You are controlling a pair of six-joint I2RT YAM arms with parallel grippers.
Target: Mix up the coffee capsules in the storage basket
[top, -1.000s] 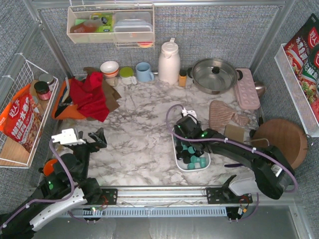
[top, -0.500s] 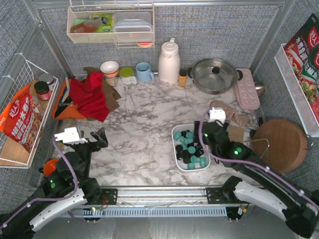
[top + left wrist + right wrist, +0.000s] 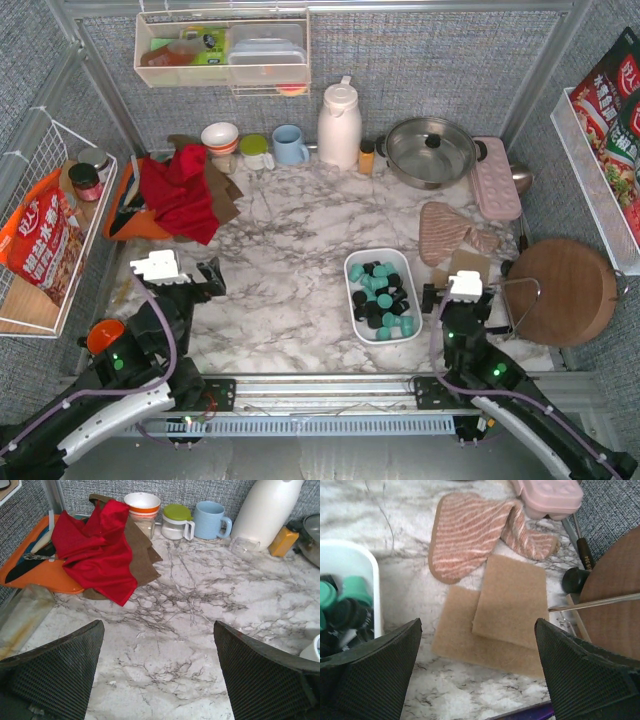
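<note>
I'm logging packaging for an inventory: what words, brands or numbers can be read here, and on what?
Orange bag, far left: large white Chinese characters, too blurred to quote.
Red packets, far right: white Chinese characters, cut off, unreadable.
Black tool handle: tiny marking, blurred.
Coffee capsules, storage basket: no text visible.

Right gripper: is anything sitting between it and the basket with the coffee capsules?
Nothing visible. The right gripper, open, sits just right of the storage basket with only bare marble tabletop between; the coffee capsules lie uncovered inside.
</note>
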